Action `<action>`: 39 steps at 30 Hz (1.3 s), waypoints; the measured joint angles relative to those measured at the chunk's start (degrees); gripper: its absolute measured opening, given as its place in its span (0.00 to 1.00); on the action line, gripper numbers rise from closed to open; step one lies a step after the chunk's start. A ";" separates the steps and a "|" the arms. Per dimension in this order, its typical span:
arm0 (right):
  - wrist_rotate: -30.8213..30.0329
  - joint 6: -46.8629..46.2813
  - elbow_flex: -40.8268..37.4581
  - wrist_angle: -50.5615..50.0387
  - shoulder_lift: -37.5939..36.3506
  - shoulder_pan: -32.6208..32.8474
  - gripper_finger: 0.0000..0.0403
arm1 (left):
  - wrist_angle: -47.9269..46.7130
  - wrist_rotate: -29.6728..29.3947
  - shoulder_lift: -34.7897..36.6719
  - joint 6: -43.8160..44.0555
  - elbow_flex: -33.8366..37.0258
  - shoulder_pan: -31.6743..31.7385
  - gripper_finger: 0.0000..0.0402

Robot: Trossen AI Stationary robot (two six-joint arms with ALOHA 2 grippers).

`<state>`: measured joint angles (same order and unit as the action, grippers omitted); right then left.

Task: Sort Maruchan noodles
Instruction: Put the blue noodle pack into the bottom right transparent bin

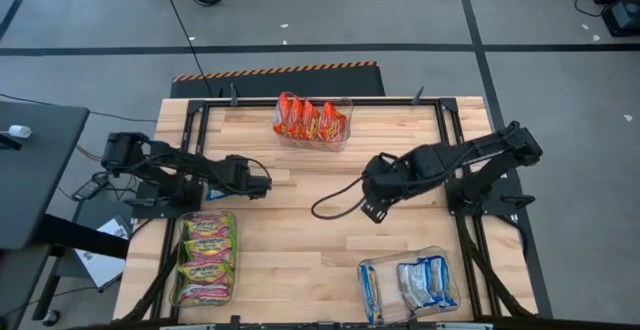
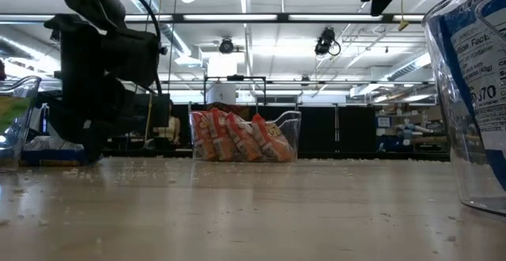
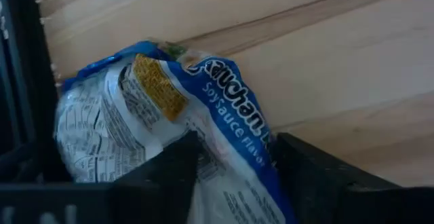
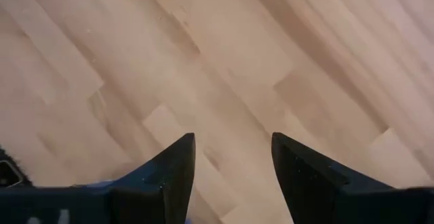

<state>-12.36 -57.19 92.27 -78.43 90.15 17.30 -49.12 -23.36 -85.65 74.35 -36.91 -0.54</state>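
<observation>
A blue-white Maruchan packet (image 3: 203,136) sits between the closing jaws of the left gripper (image 3: 234,159), seen close in the left wrist view, its loose wrapper bulging out past the fingers (image 3: 169,173) on the wooden counter (image 1: 300,230). From overhead the left gripper (image 1: 258,183) hangs over the counter's left half, just beyond the bin of green-pink-yellow packets (image 1: 206,258). The right gripper (image 1: 375,210) waits over bare wood near the middle, jaws parted and holding nothing. Red-orange packets (image 1: 311,120) stand in the far bin, and the blue-white packets (image 1: 425,280) lie in the bin at the near right corner. The packet's matching bin is well apart, across the counter, on the other arm's side. A hold on slack film, not the noodle block, could slip free on a long reach; a release into the nearby green bin would mix the kinds, and crossing risks brushing the right arm
</observation>
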 joint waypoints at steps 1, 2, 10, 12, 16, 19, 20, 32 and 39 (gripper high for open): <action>0.00 1.11 0.00 0.07 0.00 -0.61 0.50 | 0.50 0.05 -0.54 -0.01 0.00 -0.03 0.47; 0.00 2.14 0.00 0.24 0.00 -1.10 0.50 | 0.73 0.08 -0.79 0.03 -0.02 -0.19 0.43; -3.56 11.16 0.00 4.66 -1.02 -2.36 0.50 | -4.85 1.63 1.39 -1.87 -6.20 -0.45 0.04; -4.52 13.44 0.00 6.67 -1.17 -2.33 0.50 | -7.13 0.53 3.29 -3.01 -9.78 -0.48 0.05; -5.62 16.42 0.00 10.22 -1.31 -1.32 0.50 | -7.66 -1.97 8.39 -5.98 -17.93 -2.10 0.05; -8.23 17.92 0.00 11.67 -1.31 0.63 0.50 | -3.89 -6.36 12.83 -9.03 -23.86 -6.23 0.05; -9.38 18.23 0.00 12.31 -1.31 1.58 0.50 | -1.44 -8.33 14.16 -10.45 -25.41 -8.07 0.05; -29.07 31.53 -0.01 34.51 -4.31 20.83 0.50 | 53.75 -23.33 17.06 -47.87 -28.24 -30.91 0.04; -28.41 58.39 -0.02 46.88 -4.11 24.24 0.50 | 86.45 3.33 8.64 -63.40 -28.22 -28.07 0.04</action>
<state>-40.77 1.20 92.25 -31.55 86.04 41.54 37.33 -20.03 -77.01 10.95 -65.12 -28.60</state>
